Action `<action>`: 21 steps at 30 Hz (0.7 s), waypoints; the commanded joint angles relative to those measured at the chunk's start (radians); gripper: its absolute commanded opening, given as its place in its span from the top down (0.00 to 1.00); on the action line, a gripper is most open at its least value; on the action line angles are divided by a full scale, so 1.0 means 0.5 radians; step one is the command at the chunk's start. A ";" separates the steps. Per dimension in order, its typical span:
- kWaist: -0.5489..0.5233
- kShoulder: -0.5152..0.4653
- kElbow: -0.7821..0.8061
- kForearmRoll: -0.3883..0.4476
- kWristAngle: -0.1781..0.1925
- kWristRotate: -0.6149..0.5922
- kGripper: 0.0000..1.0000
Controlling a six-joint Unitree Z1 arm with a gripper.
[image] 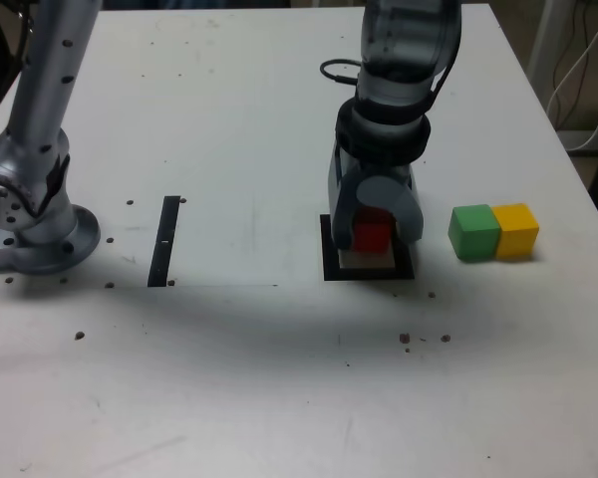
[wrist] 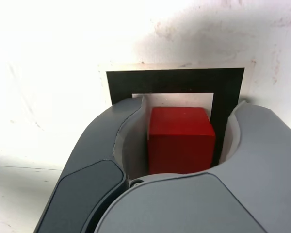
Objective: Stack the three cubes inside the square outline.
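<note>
Gripper (wrist: 182, 145) fills the near part of the wrist view, its two grey fingers (wrist: 106, 141) curving round a red cube (wrist: 180, 138). One finger stands off the cube with a gap showing; the other lies close along the cube's opposite side, and whether it touches cannot be told. So the jaws are parted round the cube, not clearly pinching it. The red cube sits in the white centre of the square outline (wrist: 174, 80), whose black frame shows beyond it, toward 12 o'clock of the cube.

On the table (image: 239, 100) in the exterior view, the gripper (image: 374, 234) points down over the square outline (image: 329, 261), with the red cube (image: 371, 237) between its fingers and inside the frame. Whether the cube rests on the white centre or is held just above it cannot be told.

At 3 o'clock from the outline, apart from it, a green cube (image: 474, 231) and a yellow cube (image: 516, 230) sit on the table side by side, touching, the yellow one farther out. At 9 o'clock from the outline, well apart, lies a narrow black strip (image: 164, 241). Farther toward 9 o'clock stands the arm's round silver base (image: 40, 234). Small dark specks dot the tabletop.
</note>
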 commanded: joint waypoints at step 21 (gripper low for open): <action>-0.004 -0.165 -0.308 0.299 0.183 0.320 0.01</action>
